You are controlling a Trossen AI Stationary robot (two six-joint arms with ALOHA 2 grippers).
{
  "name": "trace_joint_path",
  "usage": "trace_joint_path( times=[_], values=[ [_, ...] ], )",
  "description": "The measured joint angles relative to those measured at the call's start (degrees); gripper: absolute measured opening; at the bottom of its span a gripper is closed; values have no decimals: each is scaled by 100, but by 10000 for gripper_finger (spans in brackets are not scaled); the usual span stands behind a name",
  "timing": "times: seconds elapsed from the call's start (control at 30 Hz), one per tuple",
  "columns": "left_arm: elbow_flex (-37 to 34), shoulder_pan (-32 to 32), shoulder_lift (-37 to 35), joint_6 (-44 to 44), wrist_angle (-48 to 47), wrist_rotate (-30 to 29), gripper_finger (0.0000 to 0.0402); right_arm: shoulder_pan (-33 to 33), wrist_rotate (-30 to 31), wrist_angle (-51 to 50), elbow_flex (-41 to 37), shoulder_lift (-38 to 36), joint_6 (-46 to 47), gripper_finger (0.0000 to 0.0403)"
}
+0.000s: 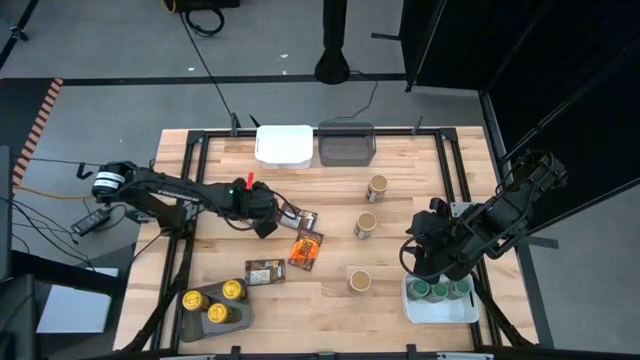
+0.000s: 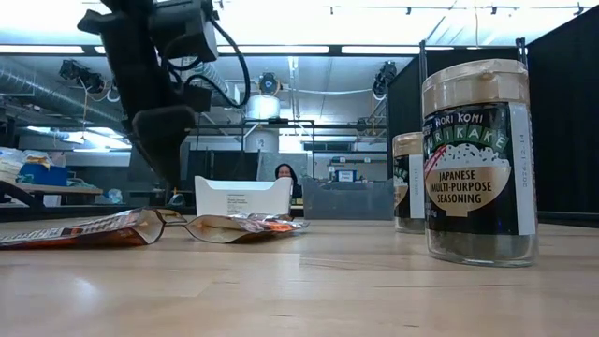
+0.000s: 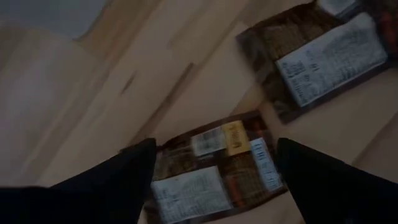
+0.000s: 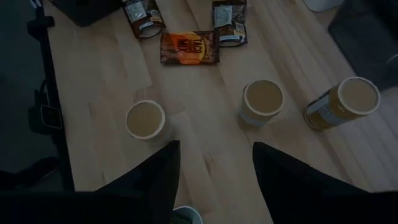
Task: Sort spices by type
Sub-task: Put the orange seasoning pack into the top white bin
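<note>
Three flat packets lie on the table's middle left: a brown one [image 1: 303,220], an orange one [image 1: 307,249] and another brown one [image 1: 265,271]. My left gripper [image 1: 272,217] hovers open above a brown packet [image 3: 214,171], clear of it; a second packet [image 3: 323,56] lies beyond. Three tan-lidded jars [image 1: 377,187] [image 1: 365,224] [image 1: 358,281] stand upright right of centre. Yellow-lidded jars [image 1: 215,303] stand in a grey tray, green-lidded jars [image 1: 440,290] in a white tray. My right gripper [image 1: 425,255] is open and empty above the white tray's left end.
An empty white tray [image 1: 283,143] and a grey tray [image 1: 346,143] stand at the table's far edge. Black frame rails [image 1: 195,190] run along the left and right sides. Bare wood lies between the packets and the tan-lidded jars. A person [image 2: 284,174] sits in the room behind.
</note>
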Motion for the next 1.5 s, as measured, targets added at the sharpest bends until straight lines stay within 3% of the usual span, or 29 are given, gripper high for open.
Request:
trace_joint_path(
  times=[0.43, 0.73, 1.07, 1.2, 1.5],
  values=[
    [304, -140, 845, -662, 92, 421, 337, 0, 0, -135, 0, 0, -4, 209],
    [981, -138, 1627, -1489, -739, 460, 324, 0, 0, -166, 0, 0, -4, 208],
    [1071, -217, 2277, -1743, -901, 583, 310, 2, -2, -166, 0, 0, 16, 206],
    [1072, -222, 2309, -1774, -927, 559, 252, 2, -2, -168, 0, 0, 14, 205],
    [1218, -206, 2358, -1428, -1233, 455, 53, 13, -4, -198, 0, 0, -6, 204]
  ],
)
